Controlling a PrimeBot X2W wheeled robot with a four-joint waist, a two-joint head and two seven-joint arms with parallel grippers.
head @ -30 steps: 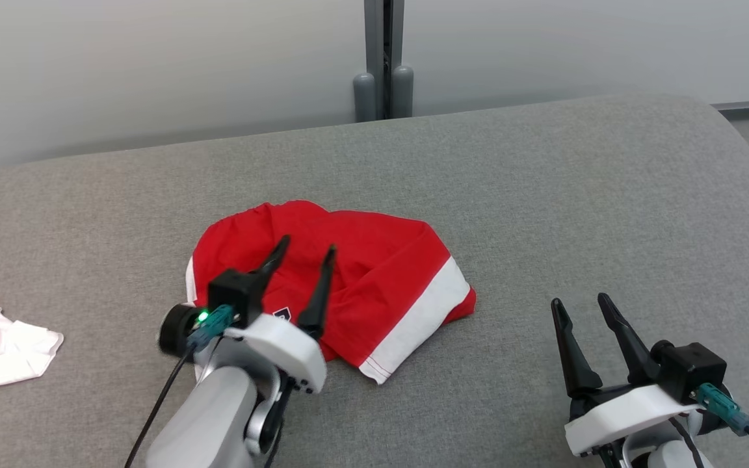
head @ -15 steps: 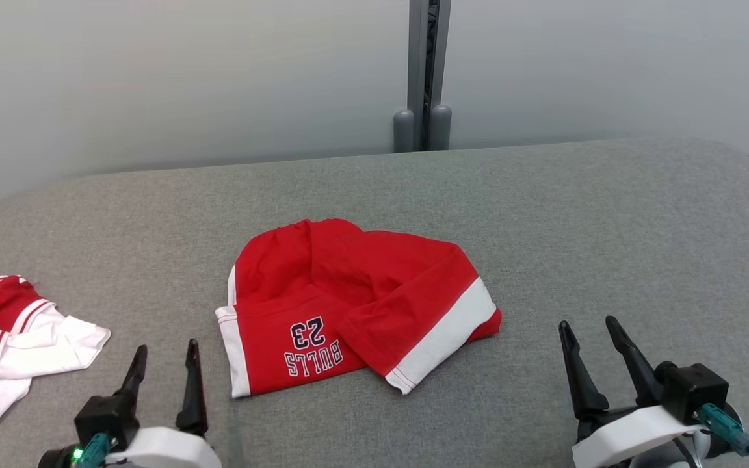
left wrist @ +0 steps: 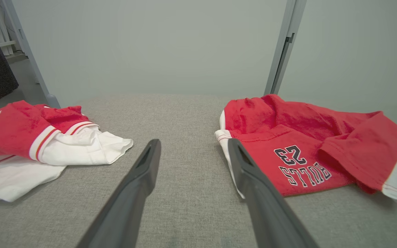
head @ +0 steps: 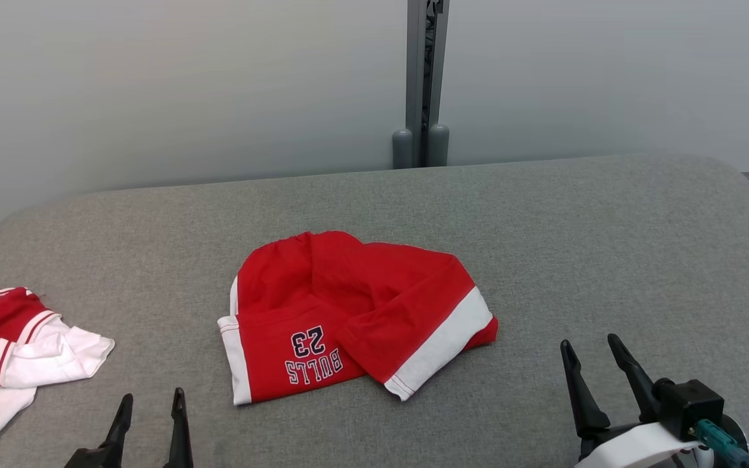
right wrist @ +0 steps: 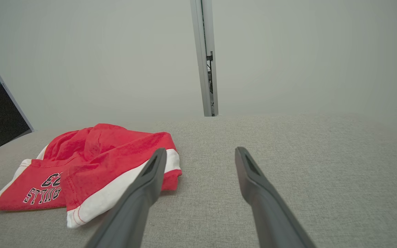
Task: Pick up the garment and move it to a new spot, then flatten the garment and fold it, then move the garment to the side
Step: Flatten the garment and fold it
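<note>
Of two garments on the grey cushion (head: 608, 247), the red shorts (head: 355, 312) lie ahead between the left gripper (head: 153, 394) and right gripper (head: 588, 342), the red-and-white garment (head: 17, 351) left of the left one, while both grippers point forward, fingers apart, empty.

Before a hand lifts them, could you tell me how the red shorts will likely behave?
Likely floppy: the shorts lie in soft folds, so they should drape when lifted. Probably light, being thin cloth. Pushed, they would likely bunch on the textured cushion.
</note>
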